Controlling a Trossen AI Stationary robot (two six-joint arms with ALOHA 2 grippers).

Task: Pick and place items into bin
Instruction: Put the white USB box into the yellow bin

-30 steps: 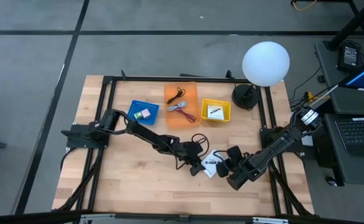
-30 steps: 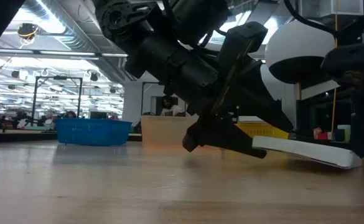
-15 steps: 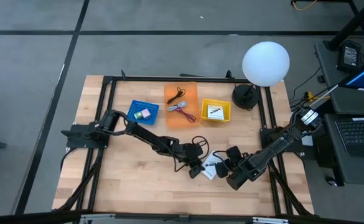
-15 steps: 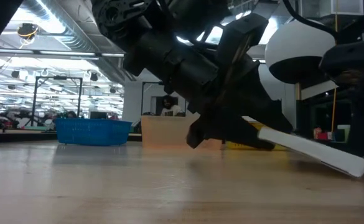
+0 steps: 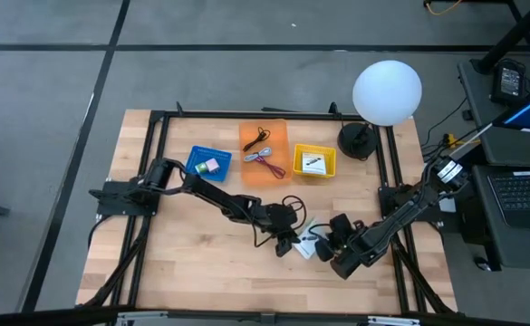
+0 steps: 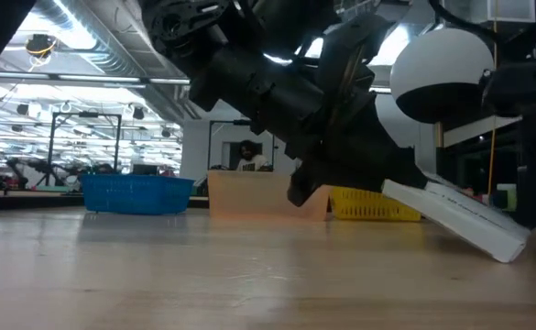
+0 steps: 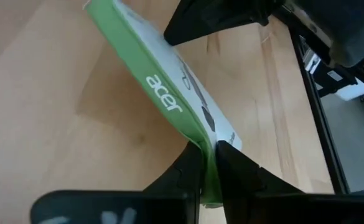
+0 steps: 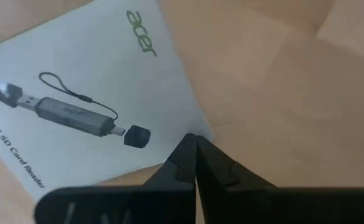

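Low view: a white card box (image 6: 455, 217) is being held tilted above the worktop (image 6: 203, 275) near its front centre, pinched by the left tool (image 5: 287, 243), while the right tool (image 5: 330, 243), fingers together, is being kept just beside it.

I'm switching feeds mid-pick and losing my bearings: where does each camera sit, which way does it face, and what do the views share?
High: overhead, straight down on the wooden table and both arms.
Low: table height, facing the room; dark arm links overhead.
Left wrist: on the left arm; left end effector pinches the white, green-edged Acer box.
Right wrist: on the right arm; right end effector closed at that box's corner.
Shared: all four show this box.
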